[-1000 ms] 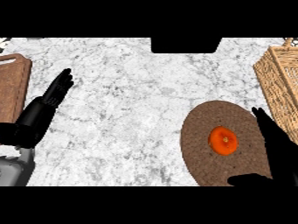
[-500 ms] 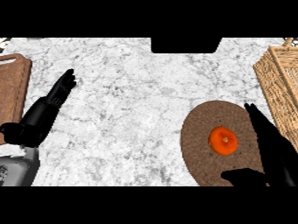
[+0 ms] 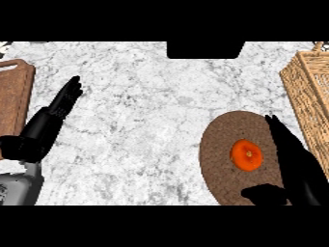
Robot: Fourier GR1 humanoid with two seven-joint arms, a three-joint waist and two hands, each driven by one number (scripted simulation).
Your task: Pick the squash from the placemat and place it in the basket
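My right hand (image 3: 298, 161) sits at the lower right of the frame, fingers straight and pointing up-frame, thumb (image 3: 265, 194) splayed out to the left; it is wide and holds nothing. The squash (image 3: 247, 155) lies just left of the fingers, in the gap between them and the thumb, apart from both as far as I can judge. Judgement: the hand is set alongside the squash so the fingers and thumb can close on it from either side; grasp not yet made. The squash rests right of centre on the round brown placemat (image 3: 220, 144), lower right of the counter (image 3: 159, 106). The basket (image 3: 320, 103) stands at the right edge, just beyond my fingers, so the carry should be short. My left hand (image 3: 49, 123) is at the left of the frame, open, fingers up, resting. A wooden board (image 3: 6, 103) lies at the far left with something dark on it, cut off by the frame edge; cannot identify it. The basket's right side is also cut off, and my palm hides the placemat's lower right rim. A dark block (image 3: 205, 49) at top centre is not identifiable.
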